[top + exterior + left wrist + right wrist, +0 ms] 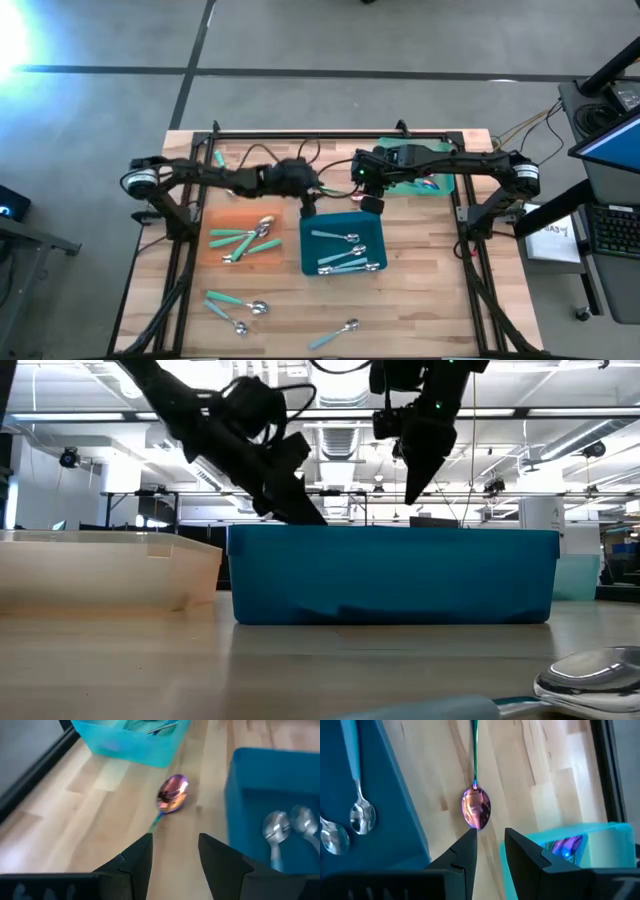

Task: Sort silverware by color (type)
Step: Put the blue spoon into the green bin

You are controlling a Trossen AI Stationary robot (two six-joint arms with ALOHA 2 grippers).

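Note:
An iridescent purple spoon (172, 794) with a thin green handle lies flat on the wood table between the dark blue tray (312, 262) and the light teal tray (440, 186). My left gripper (175, 845) hovers open just short of the spoon, near the blue tray's far rim. My right gripper (490, 837) hangs open high above the same spoon (476, 809), pointing steeply down. Neither holds anything. Silver-headed, teal-handled silverware (345, 252) lies in the blue tray, and more silverware (245, 240) lies in the orange tray (215, 222).
Another iridescent piece (567, 845) lies in the light teal tray (600, 835). Loose teal-handled spoons (235, 305) and one more spoon (335, 335) lie on bare wood near the front edge. A black frame rail (330, 135) runs along the table's far side.

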